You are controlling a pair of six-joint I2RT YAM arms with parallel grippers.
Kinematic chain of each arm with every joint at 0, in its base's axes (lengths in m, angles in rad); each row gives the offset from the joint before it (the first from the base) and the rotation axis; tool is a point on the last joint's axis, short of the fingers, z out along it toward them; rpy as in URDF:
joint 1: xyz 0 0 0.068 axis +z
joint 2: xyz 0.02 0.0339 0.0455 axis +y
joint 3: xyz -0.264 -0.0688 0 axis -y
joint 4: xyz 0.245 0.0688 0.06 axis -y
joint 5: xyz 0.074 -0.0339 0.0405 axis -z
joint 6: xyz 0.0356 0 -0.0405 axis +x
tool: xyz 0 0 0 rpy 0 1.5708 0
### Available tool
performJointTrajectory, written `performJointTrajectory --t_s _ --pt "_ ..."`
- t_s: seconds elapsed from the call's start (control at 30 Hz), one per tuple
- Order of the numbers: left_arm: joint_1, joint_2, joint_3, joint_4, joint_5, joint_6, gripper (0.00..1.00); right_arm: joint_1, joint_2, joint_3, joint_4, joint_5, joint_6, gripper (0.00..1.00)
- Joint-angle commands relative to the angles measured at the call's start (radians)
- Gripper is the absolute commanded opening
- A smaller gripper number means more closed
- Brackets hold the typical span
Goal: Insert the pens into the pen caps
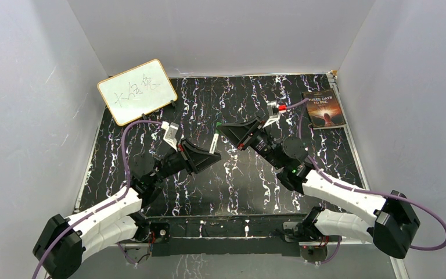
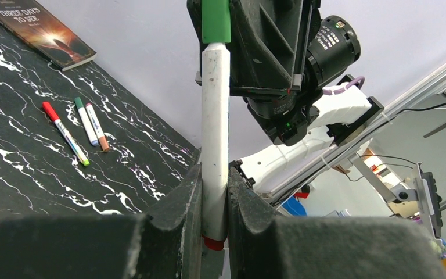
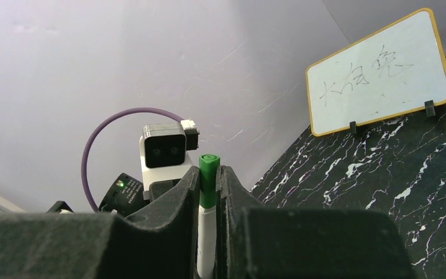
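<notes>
A white-barrelled pen is held in the air between my two grippers, above the middle of the table. My left gripper is shut on its lower barrel, and a red end shows below the fingers. My right gripper is shut on the green cap, which sits on the pen's top end. Three more pens lie on the table: a red-capped pen, a green-capped pen and a brown-ended pen. No loose caps are in view.
A book lies at the back right of the black marbled table. A small whiteboard stands at the back left. Grey walls close in the table on three sides.
</notes>
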Motion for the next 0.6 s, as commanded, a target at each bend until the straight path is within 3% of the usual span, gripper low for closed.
performJointTrajectory --t_s 0.0,0.57 --pt "0.0 -0.04 0.05 0.028 -0.077 0.049 0.0 0.043 0.008 0.033 -0.012 -0.007 -0.035 0.0" --pt "0.0 -0.043 0.095 -0.04 -0.097 0.118 0.0 0.179 0.052 0.05 -0.09 0.1 -0.077 0.0"
